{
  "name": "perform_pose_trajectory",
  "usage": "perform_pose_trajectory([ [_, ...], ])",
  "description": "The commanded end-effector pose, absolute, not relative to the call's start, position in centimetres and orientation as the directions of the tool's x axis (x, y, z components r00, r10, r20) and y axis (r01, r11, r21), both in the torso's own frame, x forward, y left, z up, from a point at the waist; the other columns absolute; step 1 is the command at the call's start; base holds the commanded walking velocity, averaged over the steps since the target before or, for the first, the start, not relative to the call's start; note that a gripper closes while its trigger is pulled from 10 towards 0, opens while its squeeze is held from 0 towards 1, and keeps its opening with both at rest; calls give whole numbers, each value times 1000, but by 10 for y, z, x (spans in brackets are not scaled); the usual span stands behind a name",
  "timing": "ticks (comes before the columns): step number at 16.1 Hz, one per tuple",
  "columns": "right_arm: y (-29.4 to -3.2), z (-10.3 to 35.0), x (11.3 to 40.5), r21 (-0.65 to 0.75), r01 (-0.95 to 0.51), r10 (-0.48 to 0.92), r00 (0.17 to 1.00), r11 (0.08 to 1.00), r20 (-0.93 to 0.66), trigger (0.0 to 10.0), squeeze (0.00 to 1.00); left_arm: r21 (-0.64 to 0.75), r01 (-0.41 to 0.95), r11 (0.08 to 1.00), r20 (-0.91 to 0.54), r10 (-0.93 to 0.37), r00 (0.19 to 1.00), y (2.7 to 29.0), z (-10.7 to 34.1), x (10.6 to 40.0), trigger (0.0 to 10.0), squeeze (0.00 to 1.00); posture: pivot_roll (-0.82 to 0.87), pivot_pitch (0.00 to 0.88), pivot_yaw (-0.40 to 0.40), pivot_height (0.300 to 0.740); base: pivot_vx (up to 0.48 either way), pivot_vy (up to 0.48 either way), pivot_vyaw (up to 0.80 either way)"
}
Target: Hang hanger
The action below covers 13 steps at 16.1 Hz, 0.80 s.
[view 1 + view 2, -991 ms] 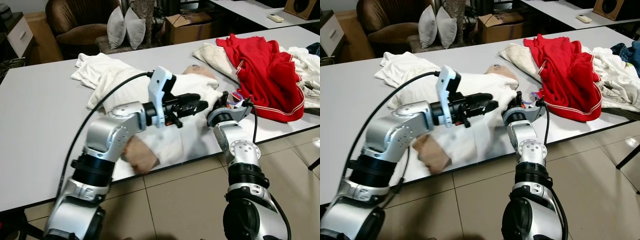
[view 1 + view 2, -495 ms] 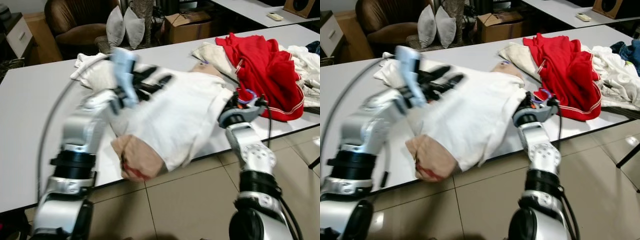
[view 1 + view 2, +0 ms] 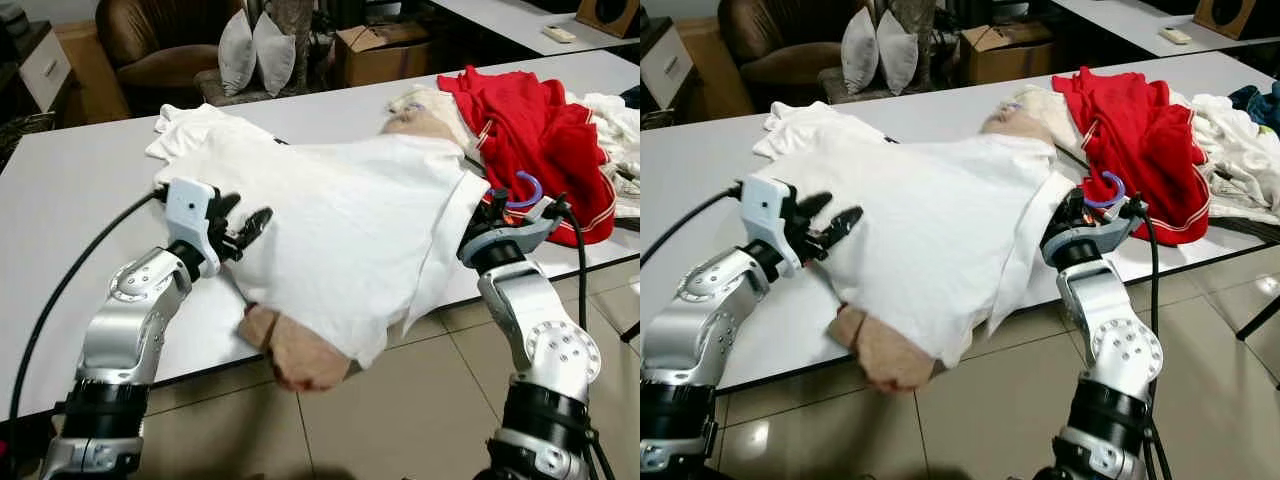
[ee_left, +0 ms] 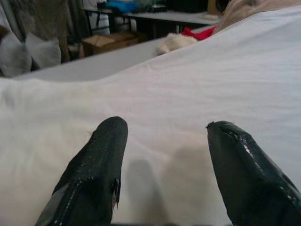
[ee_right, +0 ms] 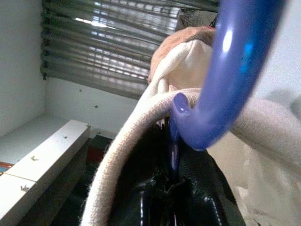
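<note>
— Where the right gripper (image 3: 497, 205) sits at the table's near edge, what is it doing?
— Its fingers are pinched on the blue hanger (image 5: 221, 80), whose hook (image 3: 527, 190) curls up just above the wrist, with the white shirt's (image 3: 340, 230) collar bunched around it.
— And the left gripper (image 4: 164, 141)?
— Spread apart, both fingertips (image 4: 110, 136) resting against the shirt's left side, gripping nothing.
— Beyond that?
— The shirt lies across the white table (image 3: 80, 200), one tan-cuffed sleeve (image 3: 300, 355) hanging over the edge. A red garment (image 3: 530, 125) is heaped behind the hanger.
</note>
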State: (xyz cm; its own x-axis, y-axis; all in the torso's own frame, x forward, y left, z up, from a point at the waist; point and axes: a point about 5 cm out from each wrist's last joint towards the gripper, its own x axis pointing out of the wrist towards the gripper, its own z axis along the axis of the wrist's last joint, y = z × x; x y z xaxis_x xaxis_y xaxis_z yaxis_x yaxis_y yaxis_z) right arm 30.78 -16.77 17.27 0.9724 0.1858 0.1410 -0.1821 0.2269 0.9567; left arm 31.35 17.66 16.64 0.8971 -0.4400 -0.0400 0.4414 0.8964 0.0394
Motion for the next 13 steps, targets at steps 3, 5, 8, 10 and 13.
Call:
perform_pose_trajectory([
  [3, -172, 174, 299, 960, -175, 181, 974, 220, 136, 10000, 0, 51, 423, 905, -53, -420, 906, 173, 158, 307, 10000, 0, -182, 0, 50, 740, 0, -368, 469],
  [5, -176, 174, 296, 960, -167, 172, 976, 223, 130, 10000, 0, 49, 426, 904, -55, -423, 904, 171, 156, 306, 10000, 0, -189, 0, 57, 740, 0, -371, 800],
  [8, -179, 175, 295, 959, -166, 172, 977, 229, 128, 10000, 0, 46, 432, 901, -56, -429, 902, 168, 155, 305, 10000, 0, -191, 0, 56, 740, 0, -370, 800],
  [10, -181, 175, 293, 954, -170, 194, 973, 246, 124, 10000, 0, 51, 440, 897, -60, -437, 898, 166, 153, 303, 10000, 0, -190, 0, 54, 740, 0, -373, 800],
  [13, -180, 171, 290, 944, -172, 251, 963, 283, 100, 10000, 0, 64, 445, 893, -71, -440, 895, 166, 149, 298, 10000, 0, -184, 0, 43, 740, 0, -372, 800],
])
